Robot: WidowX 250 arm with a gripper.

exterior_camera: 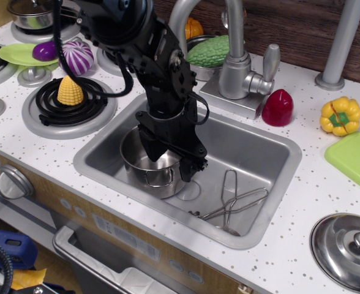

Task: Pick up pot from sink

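The shiny steel pot (144, 170) stands upright in the left part of the grey sink (253, 153), a wire loop handle facing the front. My black gripper (169, 160) is lowered over the pot's right side. One finger reaches inside the pot and the other (188, 168) hangs outside its right wall, so the jaws straddle the rim. The jaws stand apart and open; I cannot tell whether they touch the rim. The arm hides the pot's back rim.
Metal tongs (232, 201) lie in the sink's right half. The faucet (229, 55) stands behind the sink. A corn cob (69, 90) sits on a burner at left. A red toy (278, 107), yellow pepper (340, 115), green board (355, 158) and steel lid (348, 242) lie at right.
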